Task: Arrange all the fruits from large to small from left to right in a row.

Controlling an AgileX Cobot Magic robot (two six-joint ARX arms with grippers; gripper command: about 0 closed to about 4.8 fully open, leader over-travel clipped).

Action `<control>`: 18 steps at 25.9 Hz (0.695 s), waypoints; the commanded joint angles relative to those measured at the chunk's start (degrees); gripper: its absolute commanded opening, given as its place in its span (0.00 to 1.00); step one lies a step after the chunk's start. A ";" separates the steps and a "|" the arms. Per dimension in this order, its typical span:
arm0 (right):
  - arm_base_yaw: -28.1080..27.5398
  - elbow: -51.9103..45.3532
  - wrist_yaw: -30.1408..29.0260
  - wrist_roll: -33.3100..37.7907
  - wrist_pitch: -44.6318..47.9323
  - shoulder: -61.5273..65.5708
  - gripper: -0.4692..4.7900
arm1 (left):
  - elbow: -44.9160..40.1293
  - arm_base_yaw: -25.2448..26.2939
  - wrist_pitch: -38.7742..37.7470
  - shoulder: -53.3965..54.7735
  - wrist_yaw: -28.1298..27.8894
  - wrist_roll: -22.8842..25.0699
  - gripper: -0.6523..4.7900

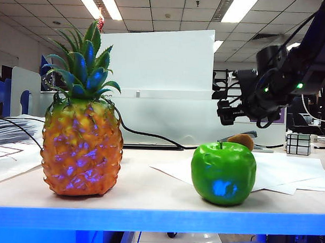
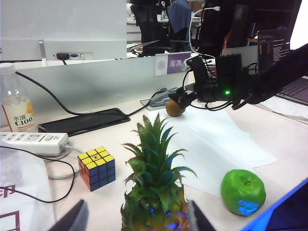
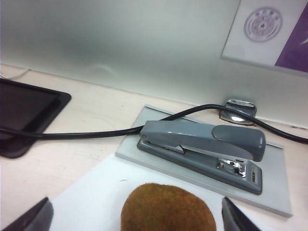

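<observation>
Standing nearest to the front edge of the pale wooden table (image 1: 149, 198), the large orange-yellow plastic pineapple with a spiky green crown (image 1: 81, 150) is on the left in the exterior view, and the glossy bright green apple (image 1: 223, 173) is to its right, resting on the bare table in front of white sheets of paper (image 1: 289, 171). The left gripper (image 2: 132, 219) hangs above the pineapple's crown with its two dark fingers partly apart and nothing between them. Farther back, behind the apple, lies the small brown oval kiwi (image 3: 166, 209), on the paper. The right gripper (image 3: 134, 216) is just over it with its jaws fully spread, both fingertips still above the fruit, but it does not hold it yet. Behind the kiwi a grey metal stapler (image 3: 202, 147) sits on a grey pad with a black cable (image 3: 96, 132) running across it, and a colourful puzzle cube (image 2: 96, 167) stands well apart near a white power strip (image 2: 31, 143). I judge the kiwi must go to the right of the apple to finish the row. Its rounded, fuzzy body could slip out if the fingers close off-centre, and it might roll toward the stapler. The loose paper may also drag along with a low finger. Carrying the kiwi forward, the arm could knock the apple, which would roll easily.
</observation>
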 commanded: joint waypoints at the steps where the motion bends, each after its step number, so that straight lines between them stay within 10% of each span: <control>1: -0.52 1.66 0.94 -0.15 0.96 1.55 1.00 | 0.07 0.00 0.72 -0.11 -0.55 0.26 0.62; 18: -2.97 2.73 0.83 0.52 1.31 4.24 1.00 | -0.13 0.00 0.76 -0.11 4.90 0.22 0.62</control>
